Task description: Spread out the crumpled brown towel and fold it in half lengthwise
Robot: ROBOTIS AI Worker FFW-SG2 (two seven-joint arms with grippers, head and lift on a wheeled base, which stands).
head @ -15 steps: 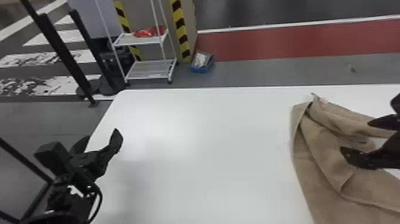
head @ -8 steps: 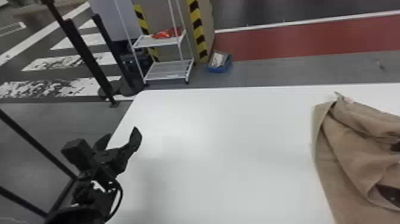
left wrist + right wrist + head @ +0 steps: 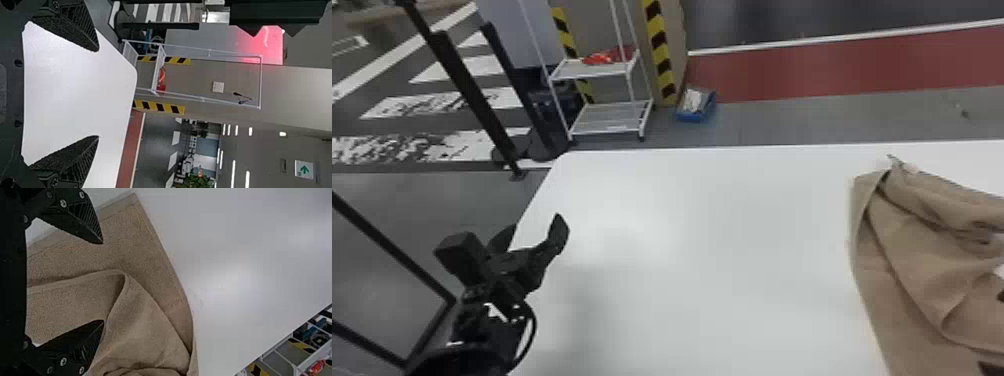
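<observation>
The brown towel (image 3: 917,280) lies on the robot's right side of the white worktop (image 3: 707,240), running out past the right edge of the head view. It is still to be spread: one layer is turned over on another, with a rumpled ridge along its far part and a curled fold nearer the robot. A far corner points toward the back edge of the worktop, with a small pale tag (image 3: 911,168) beside it (easy to miss against all that tan cloth).

The right gripper (image 3: 988,330) is over the towel, only dark bits of it peeking in at the head view's right edge. In the right wrist view its fingers (image 3: 84,221) are spread wide, with towel showing in the gap and nothing pinched. One finger overlaps the curled fold in that view; whether it touches the cloth, I cannot tell.

The left gripper (image 3: 536,223) is by the worktop's left edge, well apart from the towel. Its fingers (image 3: 76,29) are spread too, holding nothing.

Beyond the worktop stand a white rack (image 3: 612,117) with something red (image 3: 599,57) on its upper shelf and, on the floor near it, a blue bin (image 3: 694,117) with pale stuff inside.
</observation>
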